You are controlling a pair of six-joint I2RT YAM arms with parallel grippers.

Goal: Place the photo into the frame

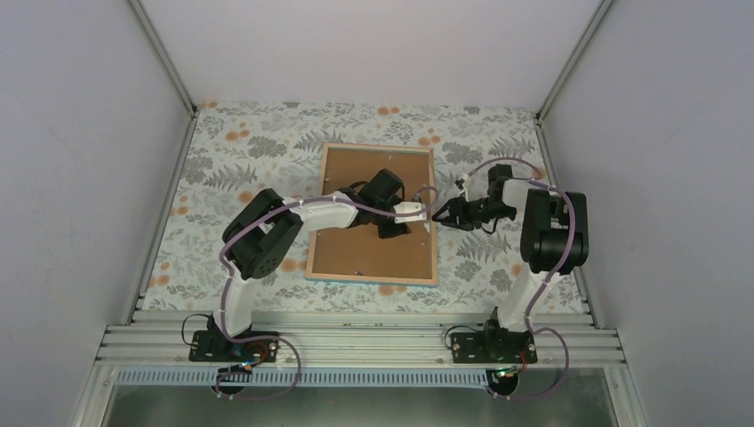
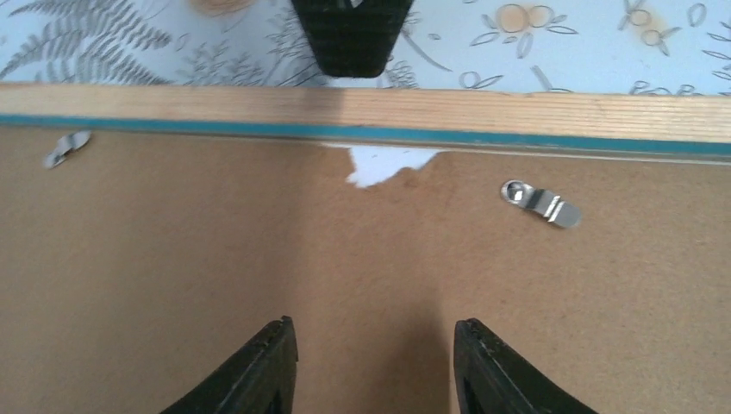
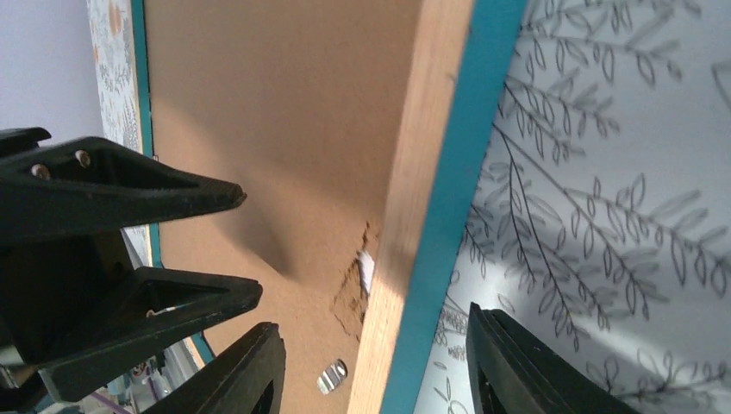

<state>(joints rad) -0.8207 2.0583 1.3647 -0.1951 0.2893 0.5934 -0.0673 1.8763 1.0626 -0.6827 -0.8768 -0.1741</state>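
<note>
The left end effector [image 2: 375, 345] is over the brown backing board [image 1: 356, 169], its two fingers [image 2: 259, 371] set well apart with nothing between them. They point toward the right-hand rail of the frame [image 1: 371, 277]. Whether the tips touch the board cannot be told. The right end effector [image 3: 375, 328] is open wider and straddles that same rail: one finger [image 3: 250, 375] is over the board side and the other over the patterned tabletop [image 1: 249, 151] just outside. It grips nothing, and contact with the rail cannot be judged. The two end effectors face each other closely across the rail, with little room between them. The frame lies face down near the middle of the tabletop, turned slightly off square, with its light wood back edges up and a thin teal line along the rail. The backing board fills its opening. Just inside the right rail the board has a torn patch [image 2: 384, 164] showing white beneath. A small metal clip [image 2: 539, 203] lies beside the patch, and another [image 2: 65, 148] lies further along the rail. Bare tabletop surrounds the frame. The strip on the left is broad, the far strip is fair, and the near strip before the aluminium rail [image 1: 356, 342] is narrower. The right strip is tighter and is taken up by the right arm. Grey walls [image 1: 71, 133] close off the left, right and far sides.
</note>
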